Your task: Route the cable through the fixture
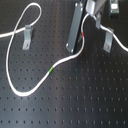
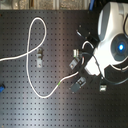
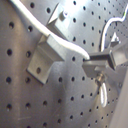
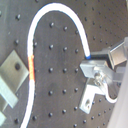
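The white cable [image 1: 20, 27] loops across the black perforated board, with a green band [image 1: 52, 69] and a red mark [image 1: 82, 34]. It also shows in the second exterior view [image 2: 31, 35]. My gripper [image 1: 93, 16] is shut on the cable partway along it, just above the board. In the first wrist view the cable [image 3: 40, 27] lies across a grey angle fixture [image 3: 42, 56] and runs into the gripper [image 3: 96, 62]. In the second wrist view the cable [image 4: 55, 9] arcs round to the gripper [image 4: 95, 65], and the red mark [image 4: 32, 65] lies next to a fixture [image 4: 12, 75].
A long grey plate is fixed to the gripper. Smaller brackets stand at the first exterior view's left [image 1: 26, 34] and right [image 1: 107, 42]. The arm's white body [image 2: 112, 40] covers the second exterior view's right side. A small blue item [image 2: 2, 89] lies at the board's edge.
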